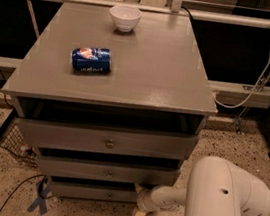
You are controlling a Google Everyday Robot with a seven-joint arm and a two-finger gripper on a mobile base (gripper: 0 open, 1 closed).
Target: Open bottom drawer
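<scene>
**Sam:** Where is the bottom drawer [87, 192]?

**Mia:** It is the lowest of the three. It looks shut, or almost. The end effector [138, 205] sits at its right end.

**Sam:** How should it open it?

**Mia:** Catch the front well. Then pull straight out, slowly, not sideways.

**Sam:** Is it holding on?

**Mia:** No, the gripper is open. That corner is dark, and the arm [221, 204] is cut off at the bottom.
</scene>
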